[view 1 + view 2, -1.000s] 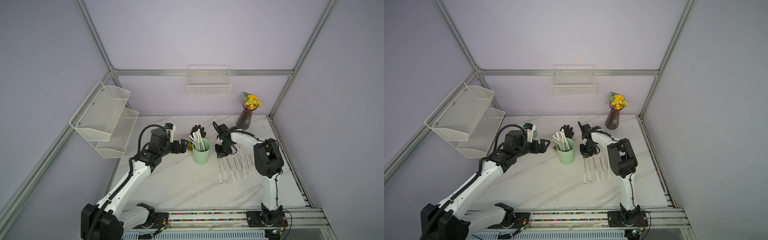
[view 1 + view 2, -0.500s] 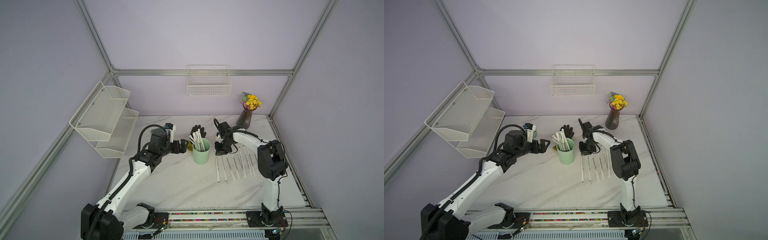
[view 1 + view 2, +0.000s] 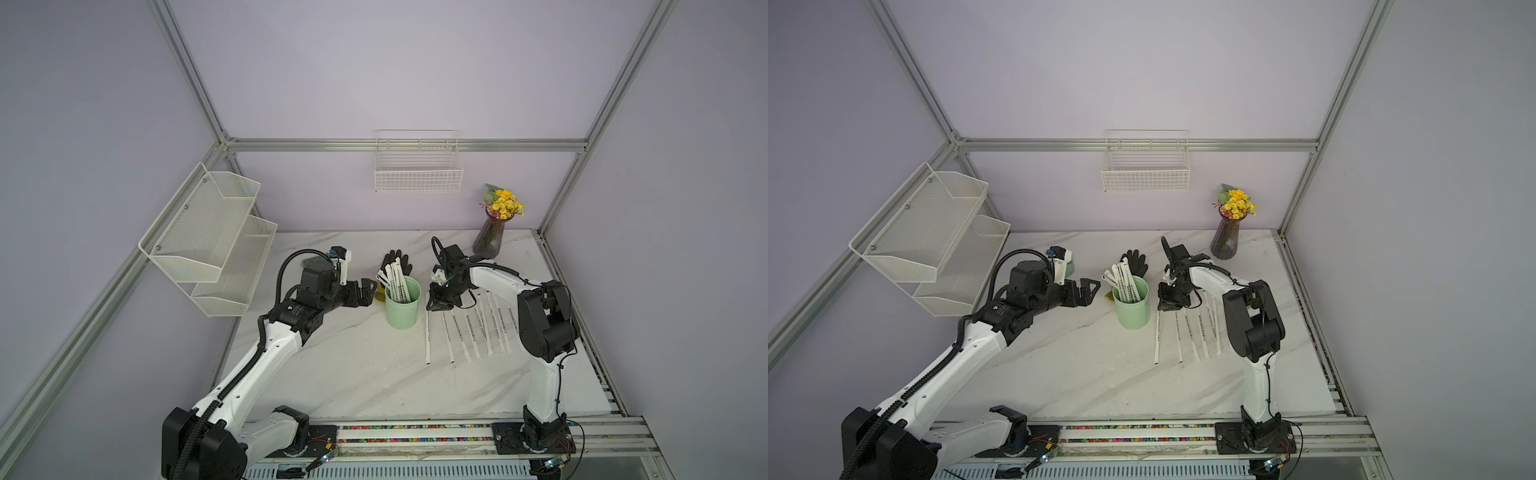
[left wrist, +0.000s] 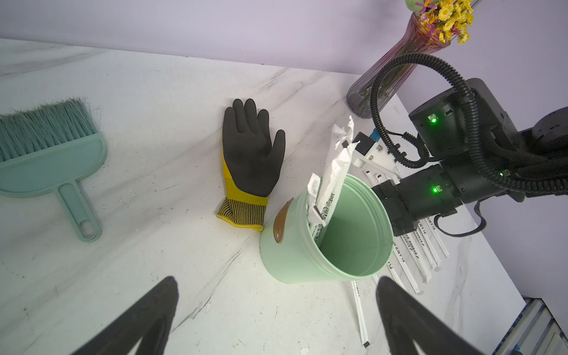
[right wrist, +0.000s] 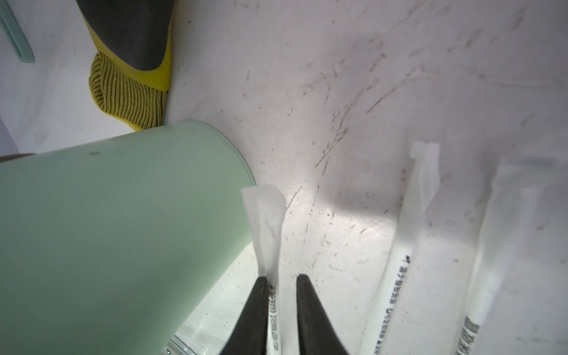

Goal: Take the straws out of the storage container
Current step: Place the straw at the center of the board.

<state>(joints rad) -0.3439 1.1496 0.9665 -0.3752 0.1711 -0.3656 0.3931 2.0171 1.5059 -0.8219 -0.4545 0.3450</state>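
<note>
the mint-green cup (image 3: 401, 313) stands upright near the middle of the marble surface (image 3: 353, 374). a handful of paper-wrapped straws (image 3: 395, 282) stand in it, leaning on the wall nearest the black-and-yellow glove (image 4: 250, 153) and poking above the rim. more of them lie flat side by side on the surface just beside the cup, on the right arm's side. the right tool (image 5: 281, 276) is low over the far end of the straw nearest the cup (image 5: 266, 221). its jaws are a little apart, wider than that straw, which lies between them against one finger and is not pinched. the left tool (image 4: 276, 279) hovers on the cup's other side, spread wide and empty. a mint hand brush (image 4: 46, 153) lies well apart from the glove. a vase of yellow flowers (image 3: 492, 241) stands in the back corner.
</note>
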